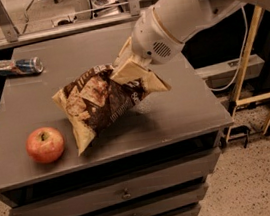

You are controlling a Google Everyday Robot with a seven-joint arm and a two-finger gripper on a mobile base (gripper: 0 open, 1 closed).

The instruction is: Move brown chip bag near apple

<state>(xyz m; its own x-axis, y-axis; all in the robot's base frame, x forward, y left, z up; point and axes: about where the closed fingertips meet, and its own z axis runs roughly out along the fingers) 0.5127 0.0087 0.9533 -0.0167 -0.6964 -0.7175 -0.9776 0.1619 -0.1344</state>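
The brown chip bag (101, 102) is a crinkly tan and dark-brown bag, tilted, with its lower left corner touching the grey tabletop (175, 109). My gripper (132, 71) is opening at the bag's upper right end, at the middle of the table. The red apple (45, 144) with yellowish patches sits near the front left edge, just left of the bag's lower corner, a small gap between them.
A small blue-silver can (19, 66) lies on its side at the table's back left corner. The table has drawers (122, 193) below its front edge. A yellow frame (252, 77) stands to the right on the speckled floor.
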